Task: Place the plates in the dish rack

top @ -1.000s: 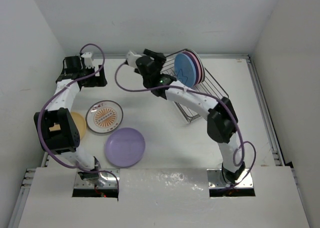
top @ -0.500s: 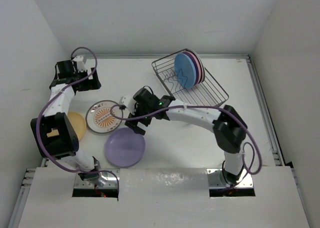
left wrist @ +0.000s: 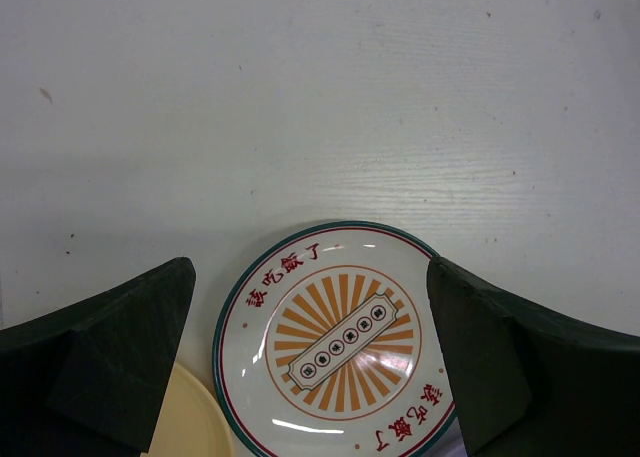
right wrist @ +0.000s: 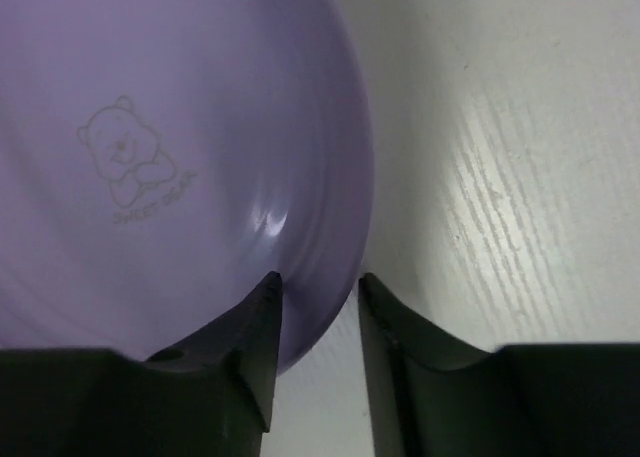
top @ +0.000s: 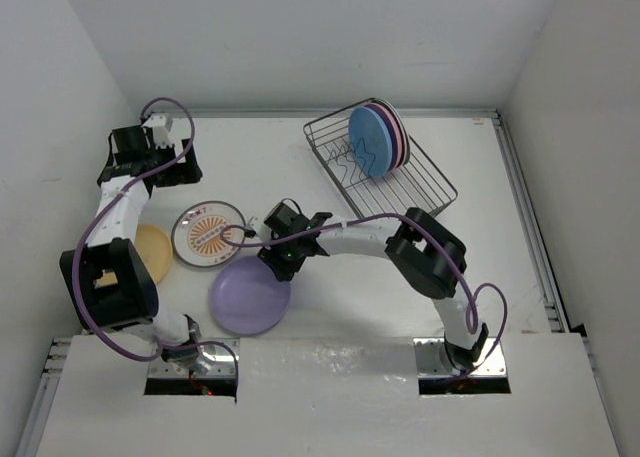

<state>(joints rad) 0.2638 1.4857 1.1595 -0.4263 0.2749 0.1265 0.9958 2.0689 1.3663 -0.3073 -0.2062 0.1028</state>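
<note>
The purple plate (top: 247, 297) lies flat at the front left and fills the left half of the right wrist view (right wrist: 180, 157). My right gripper (top: 276, 261) is closing, its fingers (right wrist: 262, 307) straddling the plate's right rim, one over the plate and one outside it with a small gap. The orange sunburst plate (top: 208, 234) lies beside a yellow-orange plate (top: 155, 252). My left gripper (top: 178, 169) is open and empty, above and behind the sunburst plate (left wrist: 340, 342). The dish rack (top: 425, 189) at the back right holds a blue plate (top: 370, 140) upright, with others behind it.
The yellow-orange plate's edge shows in the left wrist view (left wrist: 190, 422). White walls close in the table on the left, back and right. The right arm stretches across the table's middle from its base (top: 460, 352).
My right gripper has swung from the dish rack down and left to the purple plate's rim. My left gripper has shifted slightly left.
</note>
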